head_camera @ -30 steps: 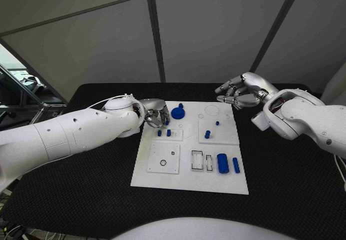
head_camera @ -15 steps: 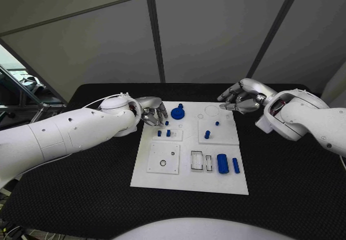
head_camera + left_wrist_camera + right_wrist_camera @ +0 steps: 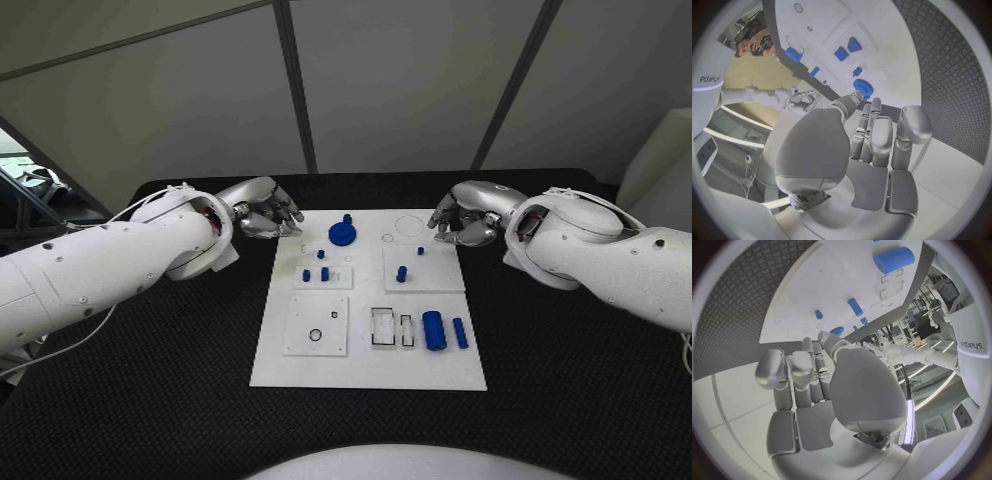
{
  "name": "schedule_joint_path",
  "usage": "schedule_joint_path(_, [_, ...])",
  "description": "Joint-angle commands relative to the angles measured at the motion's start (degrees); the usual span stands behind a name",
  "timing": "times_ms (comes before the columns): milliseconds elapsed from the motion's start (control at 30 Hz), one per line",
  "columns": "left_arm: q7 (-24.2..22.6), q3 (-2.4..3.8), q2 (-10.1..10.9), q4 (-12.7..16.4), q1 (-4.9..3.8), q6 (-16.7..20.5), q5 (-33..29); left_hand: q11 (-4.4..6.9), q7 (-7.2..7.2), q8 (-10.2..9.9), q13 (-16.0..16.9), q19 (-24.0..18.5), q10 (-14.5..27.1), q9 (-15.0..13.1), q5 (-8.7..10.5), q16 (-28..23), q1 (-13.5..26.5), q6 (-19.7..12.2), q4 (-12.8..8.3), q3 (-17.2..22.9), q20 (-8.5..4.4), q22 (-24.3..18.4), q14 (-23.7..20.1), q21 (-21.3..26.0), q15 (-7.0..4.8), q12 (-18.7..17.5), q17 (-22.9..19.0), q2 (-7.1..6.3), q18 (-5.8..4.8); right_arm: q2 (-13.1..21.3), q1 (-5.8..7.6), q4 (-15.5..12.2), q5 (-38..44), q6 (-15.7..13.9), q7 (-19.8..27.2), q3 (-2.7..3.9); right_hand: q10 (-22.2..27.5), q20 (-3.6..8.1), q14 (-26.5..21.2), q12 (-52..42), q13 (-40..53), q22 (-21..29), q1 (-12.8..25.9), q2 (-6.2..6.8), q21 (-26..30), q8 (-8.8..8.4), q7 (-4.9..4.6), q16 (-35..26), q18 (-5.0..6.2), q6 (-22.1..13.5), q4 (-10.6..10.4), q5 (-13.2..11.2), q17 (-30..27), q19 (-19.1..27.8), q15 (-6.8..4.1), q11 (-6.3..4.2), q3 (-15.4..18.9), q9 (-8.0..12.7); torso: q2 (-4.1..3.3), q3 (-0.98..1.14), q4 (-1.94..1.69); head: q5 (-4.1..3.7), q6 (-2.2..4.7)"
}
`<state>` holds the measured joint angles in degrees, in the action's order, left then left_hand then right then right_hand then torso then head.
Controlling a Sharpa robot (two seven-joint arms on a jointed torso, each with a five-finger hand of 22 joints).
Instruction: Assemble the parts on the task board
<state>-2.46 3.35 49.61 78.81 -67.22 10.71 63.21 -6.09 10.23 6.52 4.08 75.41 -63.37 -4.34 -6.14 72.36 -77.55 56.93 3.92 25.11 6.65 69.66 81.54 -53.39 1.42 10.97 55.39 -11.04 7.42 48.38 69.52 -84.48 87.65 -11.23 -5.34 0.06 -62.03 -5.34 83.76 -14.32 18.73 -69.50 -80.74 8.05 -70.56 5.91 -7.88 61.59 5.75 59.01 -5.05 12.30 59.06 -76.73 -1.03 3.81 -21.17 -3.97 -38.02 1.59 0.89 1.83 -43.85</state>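
The white task board (image 3: 368, 355) lies in the middle of the black table. A round blue part (image 3: 342, 234) stands near its far edge, also seen in the left wrist view (image 3: 862, 87). Small blue pegs (image 3: 315, 274) stand in a left plate, and another peg (image 3: 402, 272) stands right of them. A thick blue cylinder (image 3: 434, 330) and a thinner one (image 3: 459, 333) lie at the near right. My left hand (image 3: 264, 215) hovers by the board's far left corner, fingers curled in, holding nothing. My right hand (image 3: 464, 218) hovers at the far right corner, curled too, with nothing in it.
A square white plate with a small ring (image 3: 317, 328) and two clear rectangular slots (image 3: 389, 326) sit on the near half of the board. Black table (image 3: 159, 380) surrounds the board on all sides. Grey wall panels stand behind the table.
The camera has shifted. My left hand has drawn back off the board's left edge toward its far corner. My right hand has come down closer to the far right corner.
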Motion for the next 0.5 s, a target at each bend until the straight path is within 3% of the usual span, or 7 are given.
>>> schedule_joint_path(33, [-14.7, 0.18, 1.1, 1.1, -0.11, 6.1, -27.9, -0.47, 0.39, 0.0, 0.0, -6.5, 0.7, 0.4, 0.13, -15.9, -0.2, 0.6, 0.0, -1.2, 0.47, -7.9, -11.0, 14.2, 0.21, -0.3, -23.2, 0.93, 2.24, -0.6, -0.4, 0.0, 8.9, -1.0, -1.3, -0.12, 0.1, -0.07, 2.7, 1.0, -1.3, -0.8, 0.0, 0.85, -0.8, -0.55, -0.26, 1.1, -0.83, -0.6, 0.1, -0.7, 0.9, -0.6, 0.45, 0.4, -0.6, 0.1, -0.04, -0.04, -0.06, -0.29, 0.21])
schedule_joint_path(100, [-18.4, 0.12, 1.5, 1.7, -0.1, 5.3, -36.1, -0.57, 0.54, 0.0, 0.0, -8.7, 0.6, 0.4, 0.09, -18.2, -0.6, 0.7, -0.1, -1.7, 0.61, -11.3, -11.3, 20.0, 0.22, 0.0, -25.2, 1.61, 3.01, -1.2, -0.7, 0.3, 9.8, -0.9, -1.6, -0.18, 0.0, -0.14, 2.7, 1.3, -1.9, -1.2, 0.0, 0.94, -1.1, -0.7, -0.32, 1.7, -0.89, -0.6, 0.2, -0.9, 1.3, -0.7, 0.53, 0.47, -0.7, 0.1, -0.08, -0.05, -0.01, -0.36, 0.28])
schedule_joint_path(233, [-22.6, -0.16, 1.9, 3.1, 0.05, 2.9, -45.3, -0.53, 0.57, 0.0, 0.1, -9.1, 0.4, 0.4, 0.14, -20.6, 0.2, 0.9, 0.6, -3.5, 0.75, -12.9, -12.1, 22.1, 0.35, 0.5, -27.2, 2.24, 3.08, -2.2, -1.22, 0.8, 10.7, -0.1, -1.7, -0.25, -0.3, -0.29, 2.5, 2.0, -3.0, -1.5, -0.1, 0.98, -1.4, -0.99, -0.46, 2.3, -0.91, -0.5, 0.6, -1.0, 1.6, -0.7, 0.64, 0.67, -1.2, 0.0, -0.08, -0.1, -0.04, -0.46, 0.43])
schedule_joint_path(500, [-24.6, -0.54, 2.3, 5.7, 0.44, 0.4, -51.2, -0.42, 0.46, 0.3, 0.2, -9.2, 0.3, 0.4, 0.06, -23.1, -0.6, 1.2, 0.6, -5.1, 0.8, -14.9, -12.6, 24.6, 0.31, 1.2, -29.6, 3.34, 3.09, -3.6, -2.26, 1.6, 11.1, 1.5, -1.2, -0.3, -0.2, -0.52, 2.3, 3.1, -4.6, -2.0, -0.2, 1.06, -1.7, -1.22, -0.87, 3.0, -0.95, -0.2, 1.2, -1.0, 2.0, -0.6, 0.92, 1.05, -1.8, 0.0, -0.05, -0.08, -0.05, -0.48, 0.34])
